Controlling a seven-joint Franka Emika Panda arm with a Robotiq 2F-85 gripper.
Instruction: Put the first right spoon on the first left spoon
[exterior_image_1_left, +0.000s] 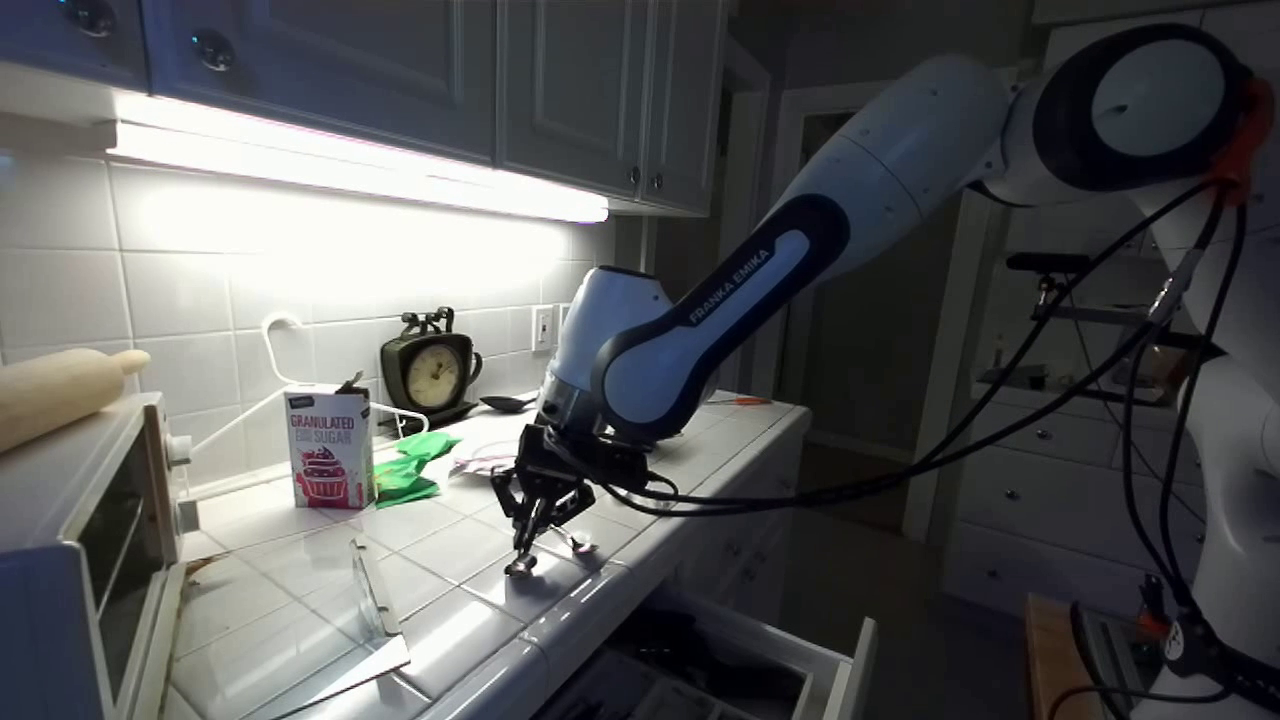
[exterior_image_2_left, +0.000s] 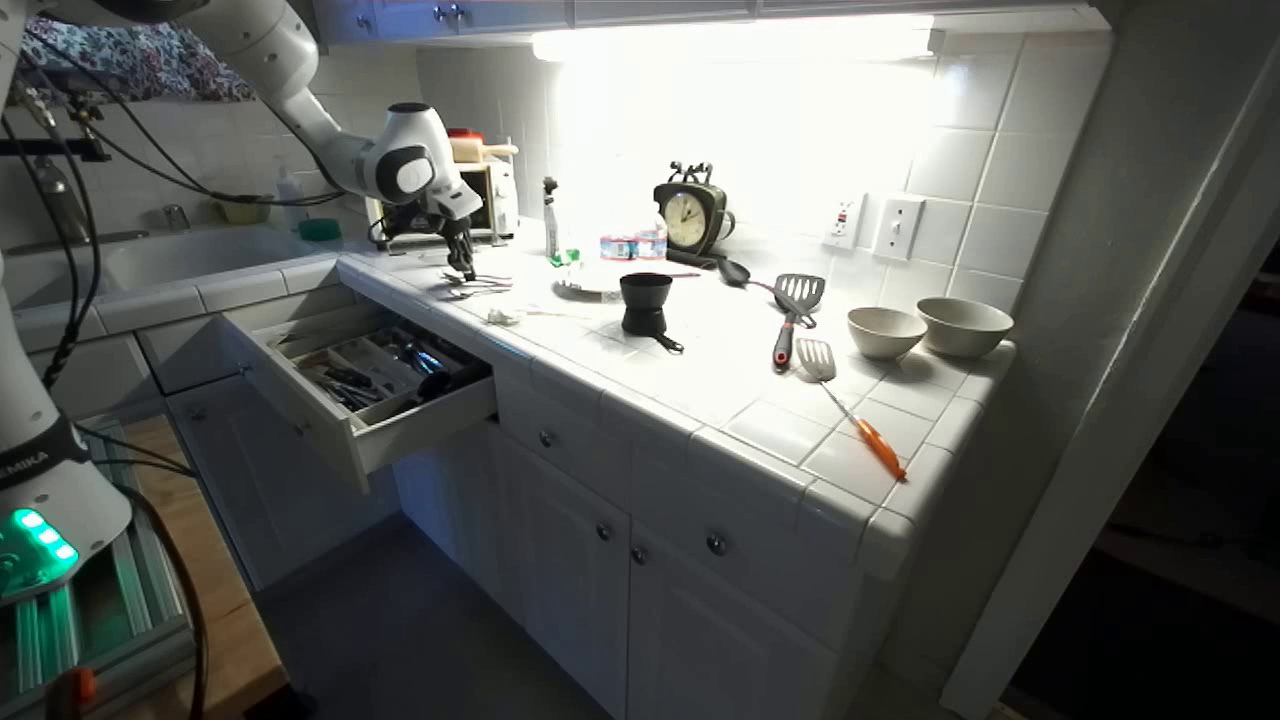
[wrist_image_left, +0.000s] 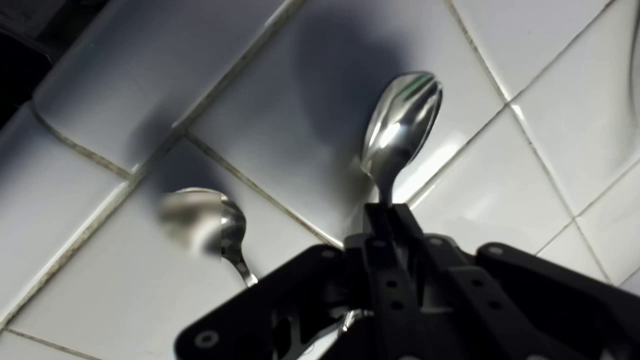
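Observation:
My gripper is shut on the neck of a shiny metal spoon in the wrist view. The spoon's bowl points away from the fingers, and its shadow lies apart from it on the tiles. A second metal spoon lies on the white tiled counter to the left, its handle running under the gripper's linkage. In an exterior view the gripper is low over the counter near its front edge, with the second spoon beside it. The gripper and thin, indistinct cutlery also show in an exterior view.
An open drawer of utensils juts out below the counter edge. A sugar box, green bag and toaster oven stand near the arm. A black cup, spatulas and bowls stand farther along.

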